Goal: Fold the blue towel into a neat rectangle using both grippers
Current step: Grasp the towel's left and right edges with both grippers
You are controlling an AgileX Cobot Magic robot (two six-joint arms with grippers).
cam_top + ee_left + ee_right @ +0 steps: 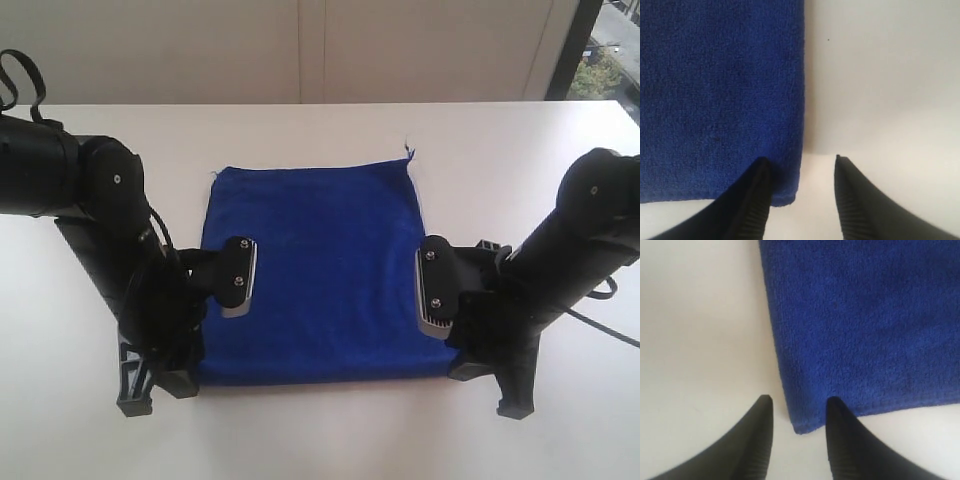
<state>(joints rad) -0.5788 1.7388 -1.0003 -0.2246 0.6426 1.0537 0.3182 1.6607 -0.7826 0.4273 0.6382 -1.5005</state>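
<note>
Wrist views: black angular left gripper [800, 162] and right gripper [799, 401], jaws apart, straddle near corners of the deep-blue fleecy towel [715, 90]; pinch both evenly.

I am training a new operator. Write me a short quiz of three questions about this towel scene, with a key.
1. True or false: the blue towel lies spread flat on the white table.
2. Where is the left gripper? A) at a corner of the towel B) over the middle of the towel C) far away from the towel
3. Fill in: the jaws of the right gripper are ____ (open or shut).

Key: 1 true; 2 A; 3 open
</note>
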